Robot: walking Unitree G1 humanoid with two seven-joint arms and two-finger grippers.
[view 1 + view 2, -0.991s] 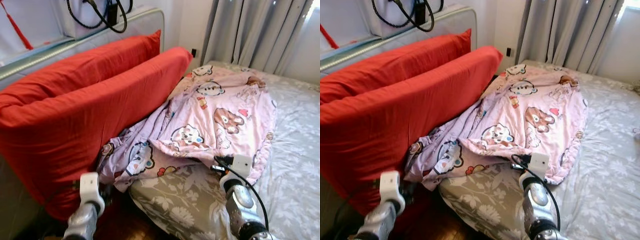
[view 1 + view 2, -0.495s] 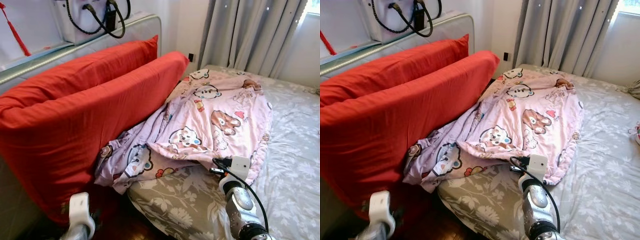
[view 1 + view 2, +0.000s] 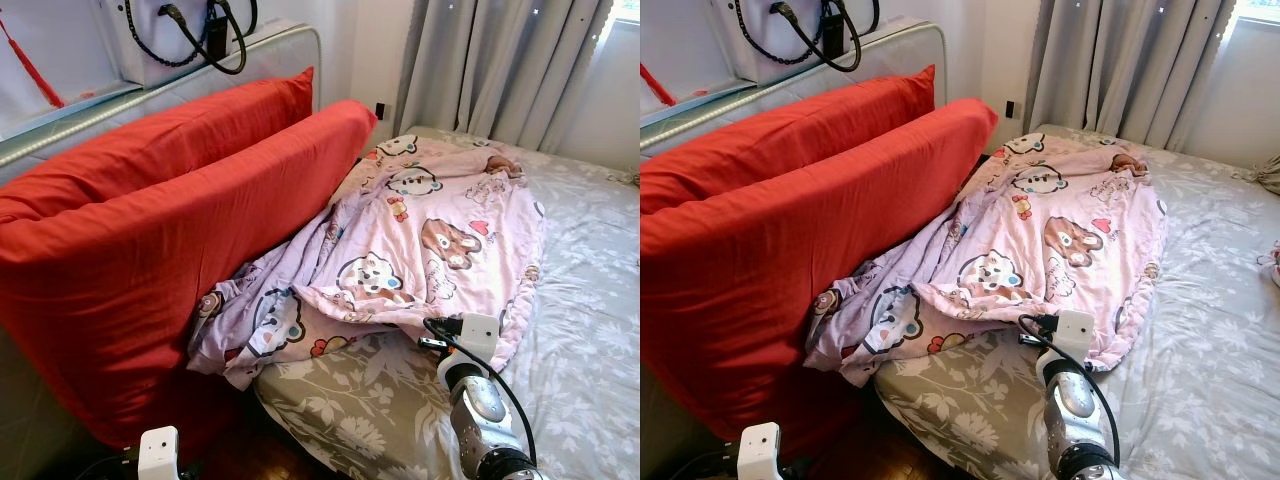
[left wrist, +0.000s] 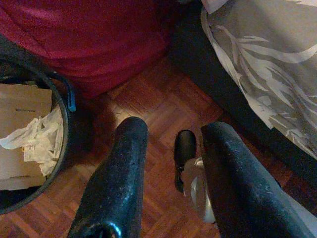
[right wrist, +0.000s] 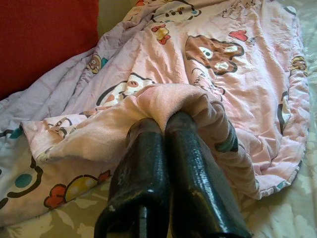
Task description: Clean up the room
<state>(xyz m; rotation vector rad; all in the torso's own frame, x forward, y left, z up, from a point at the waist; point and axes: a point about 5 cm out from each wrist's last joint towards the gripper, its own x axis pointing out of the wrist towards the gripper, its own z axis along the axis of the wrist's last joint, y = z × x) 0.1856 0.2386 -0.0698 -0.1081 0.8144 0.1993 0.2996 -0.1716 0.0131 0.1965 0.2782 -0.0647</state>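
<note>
At the lower middle of the head views, my right tool (image 5: 163, 116) is pinched closed on a folded edge of the pink blanket (image 3: 440, 225), its two black fingers (image 5: 143, 163) pressed together with soft fabric bunched over the tips. The blanket is thin, crumpled cotton printed with cartoon bears and hearts; it sprawls across the centre of the frame, one end spilling off the bed's near corner toward the pillows. Under it the bed sheet (image 3: 590, 290) is grey with a pale floral print, smooth on the right, wrinkled at the corner.

Filling the left half of the frame, two big red pillows (image 3: 160, 230) stand on edge, plump and rectangular, leaning against a light padded headboard (image 3: 280, 45). A white bag with black looped handles (image 3: 190, 30) sits upper left. Grey pleated curtains (image 3: 500, 70) hang upper right.

My left tool (image 4: 166, 144) hangs low at the bottom left beside the pillows, fingers apart and holding nothing, over a reddish parquet floor (image 4: 148, 104). In its wrist view, a round black bin (image 4: 34, 144) holding cardboard and a crumpled white plastic bag sits close to the red pillow, and a small dark object lies on the floor between the fingers; cannot tell what it is.
</note>
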